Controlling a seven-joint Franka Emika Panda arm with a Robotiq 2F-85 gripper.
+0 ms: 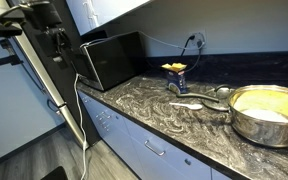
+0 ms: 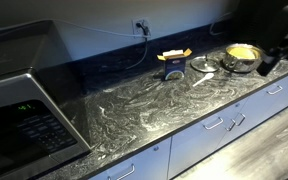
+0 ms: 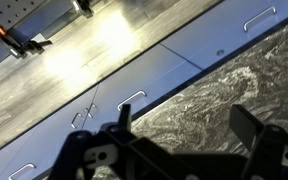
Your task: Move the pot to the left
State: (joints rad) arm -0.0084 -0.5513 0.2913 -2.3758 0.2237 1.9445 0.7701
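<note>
**Operator:** My fingers (image 3: pixel 246 125) fill the bottom of the wrist view, spread well apart with nothing between them. Behind them I see drawer fronts (image 3: pixel 134 65), wooden floor and part of the marbled surface (image 3: pixel 249 70). No pot there.

**Spotter:** So where is it?

**Operator:** In both exterior views the pot (image 1: pixel 269 114) (image 2: pixel 241 57) stands upright on the surface, toward the end away from the microwave (image 2: pixel 24 120). My arm (image 2: pixel 281 35) hangs well away from it.

**Spotter:** How do you take it?

**Operator:** I judge the reach unfinished. I want to swing the wrist in over the surface until the rim shows between the fingers. Then I lower one finger inside the wall and one outside, clear of the side handles, and close firmly. Polished steel will likely slip under a soft pinch.

**Spotter:** And the move itself?

**Operator:** Barely lift, keep it level, travel slowly. If left runs toward the microwave, the lid and a pale utensil (image 1: pixel 187 104) lie close on that side, so I'd stop short of them.
</note>
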